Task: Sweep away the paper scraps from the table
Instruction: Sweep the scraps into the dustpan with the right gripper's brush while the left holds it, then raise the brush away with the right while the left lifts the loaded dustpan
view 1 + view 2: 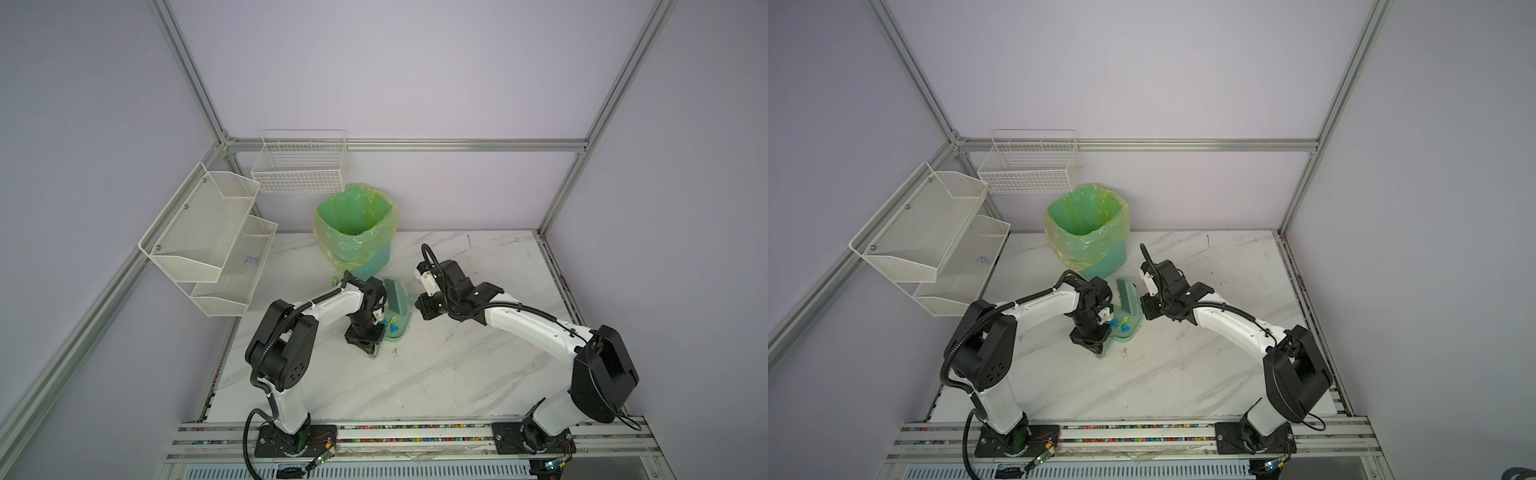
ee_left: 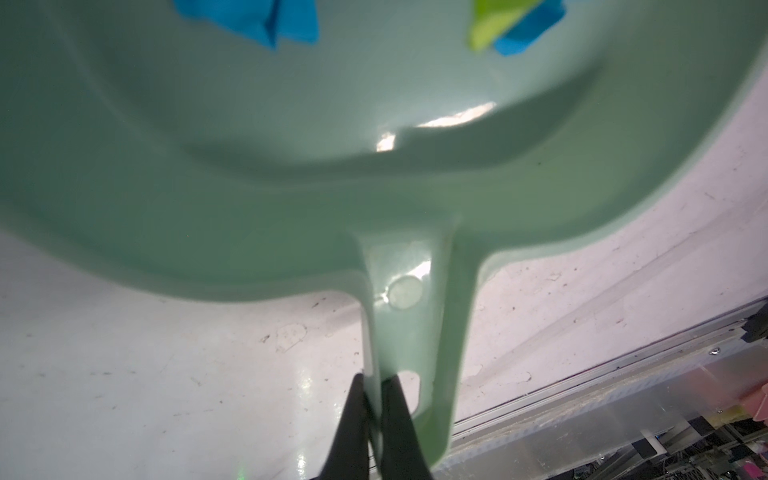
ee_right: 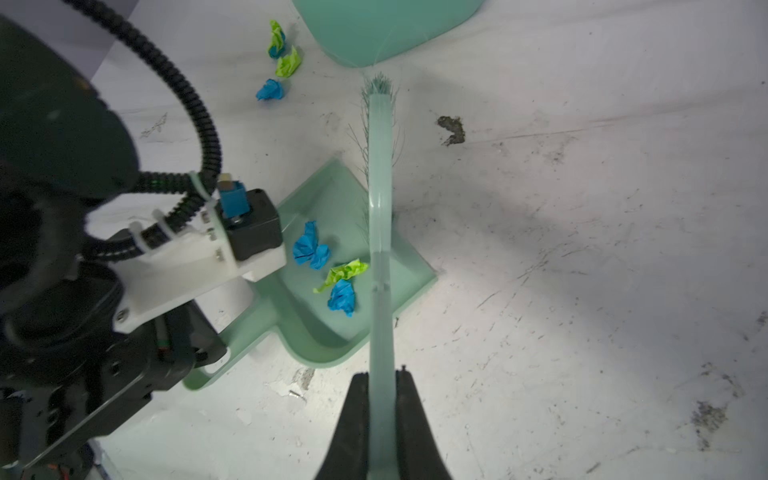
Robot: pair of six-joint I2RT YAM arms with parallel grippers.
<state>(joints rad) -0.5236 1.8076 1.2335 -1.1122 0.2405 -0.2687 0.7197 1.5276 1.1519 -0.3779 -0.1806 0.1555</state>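
Right end effector (image 3: 381,376) grips brush (image 3: 380,199); paper scraps (image 3: 341,295) ahead in dustpan (image 3: 328,195).

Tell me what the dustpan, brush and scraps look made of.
Dustpan: apparently moulded plastic, pale green, smooth, slightly glossy, with bright highlights. Brush: matching pale green plastic handle; fine thin bristles, probably synthetic. Paper scraps: crumpled matte paper, blue and lime, with sharp creases.

Green-lined teal bin (image 1: 376,262) stands near white mesh shelves (image 1: 195,232) and a wire basket (image 1: 299,180)
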